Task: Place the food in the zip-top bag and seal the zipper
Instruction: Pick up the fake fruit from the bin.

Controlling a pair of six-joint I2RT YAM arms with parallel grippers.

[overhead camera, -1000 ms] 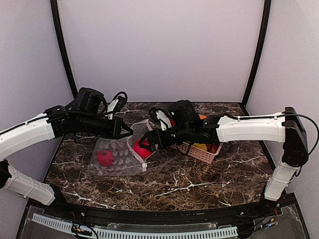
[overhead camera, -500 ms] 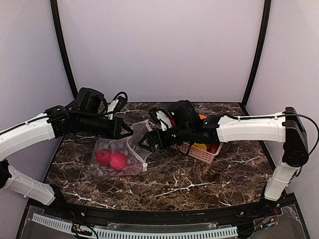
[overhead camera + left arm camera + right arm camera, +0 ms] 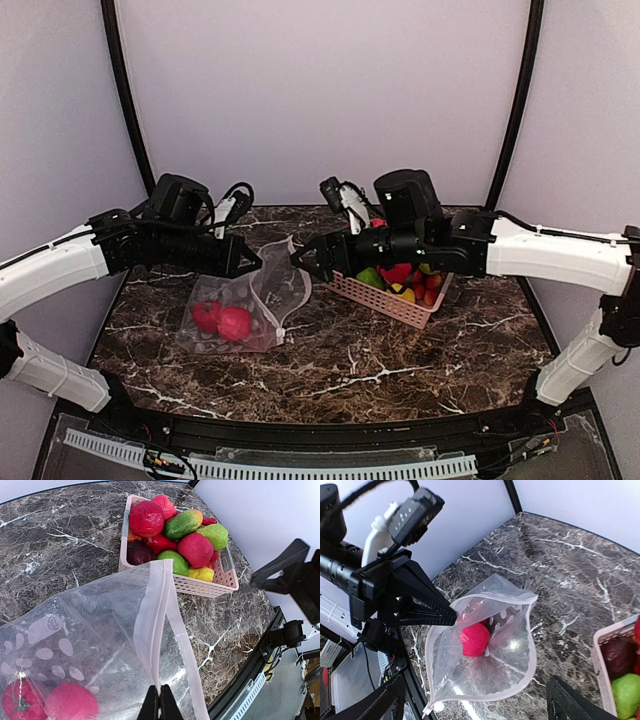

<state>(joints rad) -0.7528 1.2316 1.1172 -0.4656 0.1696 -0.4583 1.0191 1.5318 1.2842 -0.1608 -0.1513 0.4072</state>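
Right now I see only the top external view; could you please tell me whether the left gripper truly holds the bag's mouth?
Observer: Yes. The left wrist view shows the left gripper pinched shut on the zipper of the zip-top bag.
Operator: Thank you. Is the right gripper carrying any food?
Observer: No. The right wrist view shows the right gripper with its fingers well apart and nothing between them.
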